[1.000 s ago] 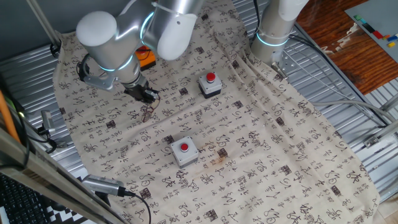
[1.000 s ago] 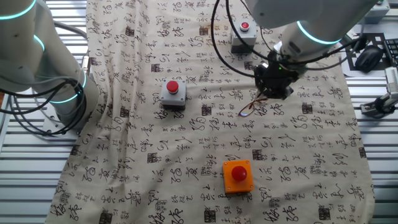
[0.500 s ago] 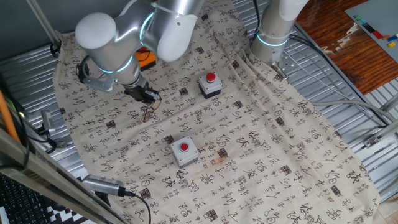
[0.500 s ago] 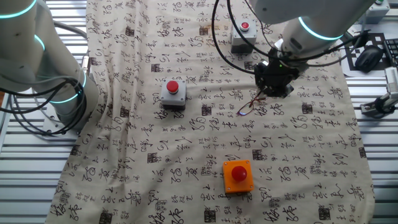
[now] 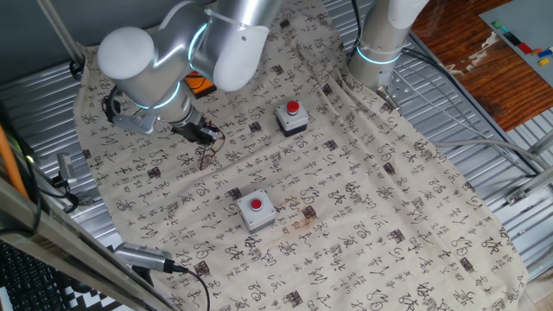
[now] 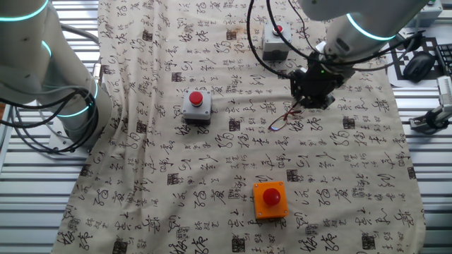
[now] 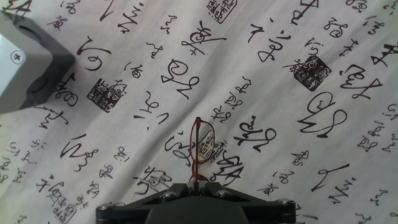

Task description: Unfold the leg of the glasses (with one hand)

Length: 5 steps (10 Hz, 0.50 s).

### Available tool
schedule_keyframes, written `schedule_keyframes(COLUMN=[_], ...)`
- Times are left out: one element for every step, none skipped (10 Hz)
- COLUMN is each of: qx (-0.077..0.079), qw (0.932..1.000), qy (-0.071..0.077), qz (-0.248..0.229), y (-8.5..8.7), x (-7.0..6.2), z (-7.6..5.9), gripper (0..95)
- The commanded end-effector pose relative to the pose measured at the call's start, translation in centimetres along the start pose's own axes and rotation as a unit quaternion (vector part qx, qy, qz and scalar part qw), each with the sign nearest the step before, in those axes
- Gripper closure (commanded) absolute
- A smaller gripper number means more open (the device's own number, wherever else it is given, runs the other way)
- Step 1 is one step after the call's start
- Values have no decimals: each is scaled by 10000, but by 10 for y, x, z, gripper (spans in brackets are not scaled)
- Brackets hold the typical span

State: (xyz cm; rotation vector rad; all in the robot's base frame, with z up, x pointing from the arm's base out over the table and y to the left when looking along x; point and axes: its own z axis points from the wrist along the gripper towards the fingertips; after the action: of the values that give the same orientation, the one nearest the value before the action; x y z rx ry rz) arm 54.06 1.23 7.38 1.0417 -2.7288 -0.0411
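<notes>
Gripper in the same place since the previous frame; glasses position unchanged.
The thin reddish-brown wire-framed glasses [image 7: 201, 149] hang lifted just above the character-printed cloth [image 5: 363, 199] on the counter, clamped at one end by the black two-finger gripper [image 7: 199, 184]. A grey box with a red button [image 6: 196, 105] sits well apart.

The arm reaches low over the table, its gripper [image 7: 200, 184] pointing down with fingertips pinched together.
</notes>
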Motion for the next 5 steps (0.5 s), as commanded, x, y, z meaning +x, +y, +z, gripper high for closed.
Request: schedule_keyframes(qx=[7,10,11,-1,9], qw=[10000,10000,10000,10000,9999], qy=[-1,30,44,72,104], qz=[16,16,12,4,-14], y=[2,2,1,1,1], x=[2,3,4,4,4], z=[-3,-5,-6,-7,-8], gripper=[950,950,950,950,950])
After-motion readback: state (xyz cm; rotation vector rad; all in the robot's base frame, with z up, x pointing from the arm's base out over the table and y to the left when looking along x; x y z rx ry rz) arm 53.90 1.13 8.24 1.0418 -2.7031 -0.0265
